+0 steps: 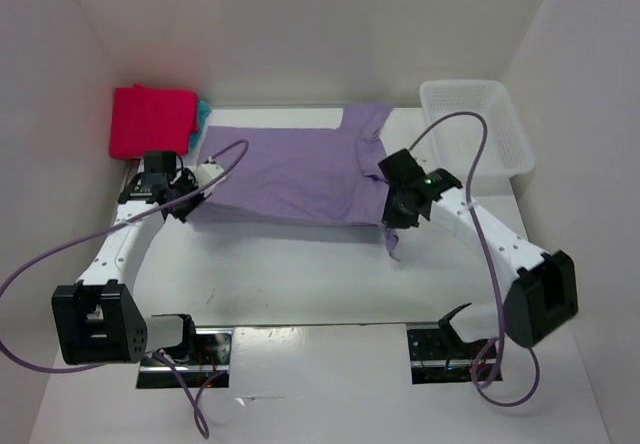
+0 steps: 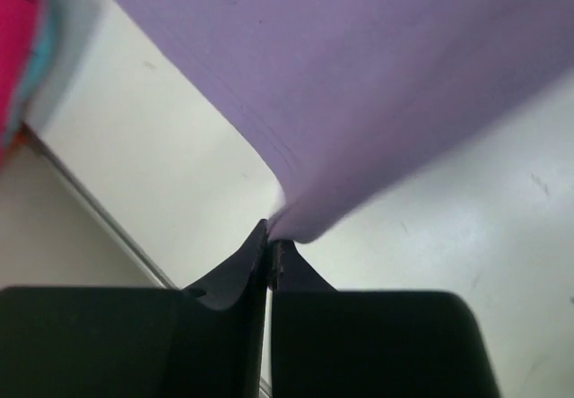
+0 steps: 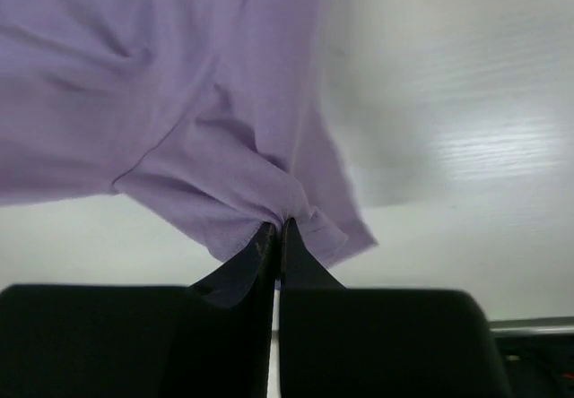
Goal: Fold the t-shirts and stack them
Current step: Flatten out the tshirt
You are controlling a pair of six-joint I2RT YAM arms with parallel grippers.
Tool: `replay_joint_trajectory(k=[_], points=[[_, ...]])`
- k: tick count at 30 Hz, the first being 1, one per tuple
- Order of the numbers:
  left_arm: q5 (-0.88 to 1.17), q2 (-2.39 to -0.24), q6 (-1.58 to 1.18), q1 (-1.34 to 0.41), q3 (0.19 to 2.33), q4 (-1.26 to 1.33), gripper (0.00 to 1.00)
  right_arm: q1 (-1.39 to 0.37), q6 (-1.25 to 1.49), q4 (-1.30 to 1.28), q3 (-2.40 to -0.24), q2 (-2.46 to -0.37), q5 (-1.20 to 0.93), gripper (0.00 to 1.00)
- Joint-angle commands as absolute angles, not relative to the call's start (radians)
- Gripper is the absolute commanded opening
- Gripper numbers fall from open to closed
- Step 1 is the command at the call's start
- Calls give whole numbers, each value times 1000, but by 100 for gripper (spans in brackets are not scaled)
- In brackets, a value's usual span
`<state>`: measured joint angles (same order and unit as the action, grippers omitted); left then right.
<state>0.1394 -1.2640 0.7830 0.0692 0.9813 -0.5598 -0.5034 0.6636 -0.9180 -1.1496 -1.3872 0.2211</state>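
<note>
Currently: lavender t-shirt (image 1: 290,174) spread flat, mid-frame. Left gripper (image 2: 271,237) clenched on its left corner; right gripper (image 3: 279,229) clenched on bunched right edge. Magenta-red t-shirt (image 1: 150,119) upper left, turquoise t-shirt (image 1: 201,114) peeking at its right side.

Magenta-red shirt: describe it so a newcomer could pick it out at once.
Look to the far-left corner of the table. The magenta-red shirt lies folded there, a turquoise edge peeking out at its right. Unlike the lavender shirt spread beside it, it is compact, squarely folded and vivid.
</note>
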Motion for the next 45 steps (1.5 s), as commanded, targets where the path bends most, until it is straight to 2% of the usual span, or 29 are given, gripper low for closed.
replay_joint_trajectory(k=[1, 7, 12, 16, 29, 32, 33, 34, 36, 39, 40, 42, 43, 45], points=[[75, -1214, 867, 69, 895, -630, 0, -540, 785, -790, -1073, -1244, 109, 0], [11, -1174, 867, 69, 825, -774, 0, -643, 865, -822, -968, -1253, 34, 0], [11, -1140, 847, 69, 805, -908, 0, -666, 876, -896, -937, -1253, -5, 0], [-34, -1121, 836, 69, 787, -919, 0, -666, 822, -928, -946, -1267, -18, 0], [-91, -1195, 755, 69, 874, -663, 2, -632, 568, -940, -1416, -1756, 182, 0], [-91, -1270, 735, 69, 885, -638, 2, -609, 513, -893, -1495, -1842, 193, 18], [-91, -1290, 721, 78, 896, -638, 2, -597, 500, -881, -1508, -1859, 193, 45], [-81, -1328, 703, 78, 896, -638, 2, -583, 491, -881, -1534, -1873, 177, 57], [-81, -1356, 686, 78, 905, -649, 2, -583, 509, -881, -1558, -1872, 176, 70], [-72, -1376, 673, 89, 905, -649, 2, -592, 625, -855, -1456, -1685, 248, 73], [-72, -1376, 664, 89, 896, -640, 2, -610, 668, -842, -1419, -1621, 273, 72], [-72, -1385, 664, 98, 896, -640, 2, -667, 790, -833, -1337, -1446, 285, 65], [-72, -1385, 664, 98, 896, -640, 2, -689, 829, -818, -1248, -1406, 269, 57], [-63, -1394, 655, 98, 896, -640, 2, -751, 915, -790, -1116, -1358, 200, 55]])
